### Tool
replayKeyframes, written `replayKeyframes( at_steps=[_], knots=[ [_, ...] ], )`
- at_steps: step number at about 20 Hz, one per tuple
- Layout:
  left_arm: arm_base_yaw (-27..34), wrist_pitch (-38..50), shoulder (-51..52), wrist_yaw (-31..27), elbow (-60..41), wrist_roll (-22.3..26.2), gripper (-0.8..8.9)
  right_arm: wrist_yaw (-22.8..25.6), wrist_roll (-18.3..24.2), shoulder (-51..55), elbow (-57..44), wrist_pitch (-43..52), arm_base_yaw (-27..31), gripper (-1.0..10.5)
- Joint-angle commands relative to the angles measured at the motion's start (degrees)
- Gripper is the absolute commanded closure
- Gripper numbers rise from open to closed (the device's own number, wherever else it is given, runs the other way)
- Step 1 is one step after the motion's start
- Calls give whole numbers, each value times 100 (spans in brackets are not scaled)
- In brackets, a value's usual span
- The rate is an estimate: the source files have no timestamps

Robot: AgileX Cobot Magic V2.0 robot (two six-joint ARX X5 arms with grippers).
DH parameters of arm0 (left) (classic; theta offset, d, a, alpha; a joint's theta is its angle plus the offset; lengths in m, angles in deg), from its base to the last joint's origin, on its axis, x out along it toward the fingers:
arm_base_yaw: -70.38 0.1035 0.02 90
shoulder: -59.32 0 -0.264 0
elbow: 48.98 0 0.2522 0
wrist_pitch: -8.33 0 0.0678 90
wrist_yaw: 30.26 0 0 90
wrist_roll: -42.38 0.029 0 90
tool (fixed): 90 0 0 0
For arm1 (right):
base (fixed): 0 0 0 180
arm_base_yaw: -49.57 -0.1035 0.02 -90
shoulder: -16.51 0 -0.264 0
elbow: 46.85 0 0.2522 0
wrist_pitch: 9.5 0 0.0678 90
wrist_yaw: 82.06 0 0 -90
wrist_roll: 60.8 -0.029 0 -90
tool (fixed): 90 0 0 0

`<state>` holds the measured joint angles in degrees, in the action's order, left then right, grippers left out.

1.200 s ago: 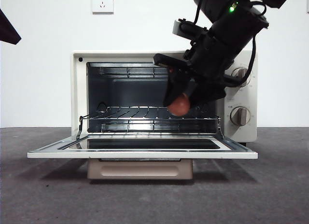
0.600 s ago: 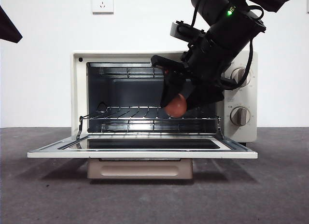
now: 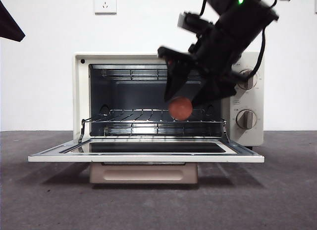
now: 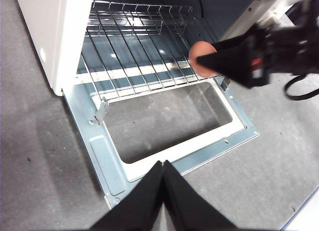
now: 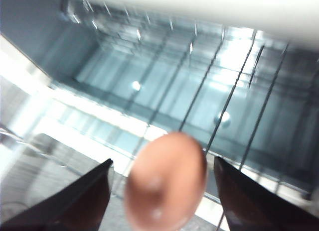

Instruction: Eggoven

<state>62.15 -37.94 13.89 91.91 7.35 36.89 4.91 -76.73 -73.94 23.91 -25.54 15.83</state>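
The reddish-brown egg (image 3: 181, 108) is at the mouth of the cream toaster oven (image 3: 79, 91), just above the front of its wire rack (image 3: 133, 116). My right gripper (image 3: 184, 100) reaches in from the upper right, directly over the egg. In the right wrist view its jaws stand wide apart with a gap on each side of the egg (image 5: 167, 183), so the right gripper (image 5: 162, 162) is open. The left wrist view shows the egg (image 4: 202, 54) over the rack (image 4: 134, 52). My left gripper (image 4: 163, 164) is shut and empty, above the open door (image 4: 99, 151).
The oven door (image 3: 148, 158) lies flat and open toward the front, over the grey table. Two round knobs (image 3: 246, 119) sit on the oven's right panel. The left arm shows only as a black tip (image 3: 7, 27) at the top left. A wall socket (image 3: 105, 2) is behind.
The right gripper's jaws have spread apart and the arm has stayed at about the same height. The egg stays at about the same spot at the rack's front, now free of the jaws.
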Motion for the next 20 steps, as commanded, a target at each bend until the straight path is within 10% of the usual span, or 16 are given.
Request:
replayKeyframes(
  at_steps=[1, 20],
  knots=[
    [2, 83, -87, 39, 20, -9, 807, -2, -55, 184, 116, -90, -59, 627],
    [87, 3134, -3901, -214, -505, -588, 807, 356, 151, 4638, 118, -3274, -332, 627]
  ],
)
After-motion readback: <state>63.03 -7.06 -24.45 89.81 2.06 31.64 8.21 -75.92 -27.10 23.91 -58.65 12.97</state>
